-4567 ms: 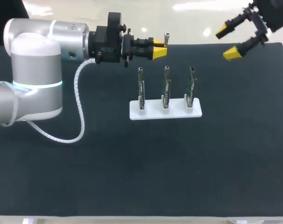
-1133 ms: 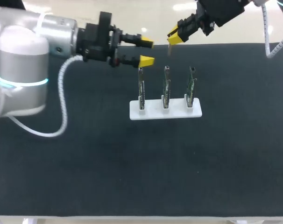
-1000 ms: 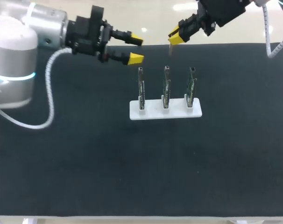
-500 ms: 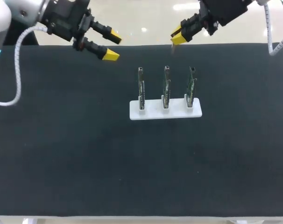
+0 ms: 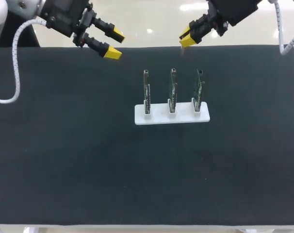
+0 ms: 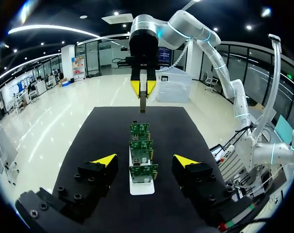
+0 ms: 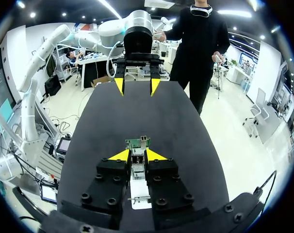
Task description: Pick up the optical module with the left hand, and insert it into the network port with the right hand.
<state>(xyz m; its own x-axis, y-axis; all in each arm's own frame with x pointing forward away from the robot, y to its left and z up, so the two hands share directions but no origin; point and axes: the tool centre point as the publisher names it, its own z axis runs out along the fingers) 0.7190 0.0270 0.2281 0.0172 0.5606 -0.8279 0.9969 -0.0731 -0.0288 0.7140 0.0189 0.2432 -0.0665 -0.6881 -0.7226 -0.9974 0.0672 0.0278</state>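
Three upright green circuit boards with network ports (image 5: 172,90) stand in a white base (image 5: 156,115) at the table's middle. My right gripper (image 5: 187,39) hangs above the far edge behind the boards, shut on the small metal optical module (image 6: 143,103), which points down from its yellow tips. From the left wrist view, that gripper (image 6: 143,89) is straight ahead beyond the row of boards (image 6: 140,145). My left gripper (image 5: 115,44) is at the far left, open, with nothing between its fingers. In the right wrist view, it (image 7: 136,86) faces me across the boards (image 7: 138,142).
The black mat (image 5: 89,160) covers the whole table, and only the white base with the boards stands on it. The left arm's white cable (image 5: 13,58) hangs over the left edge.
My left arm has drawn back to the left and away from the boards, its gripper opening fully. The right gripper has moved inward and closed on the module.
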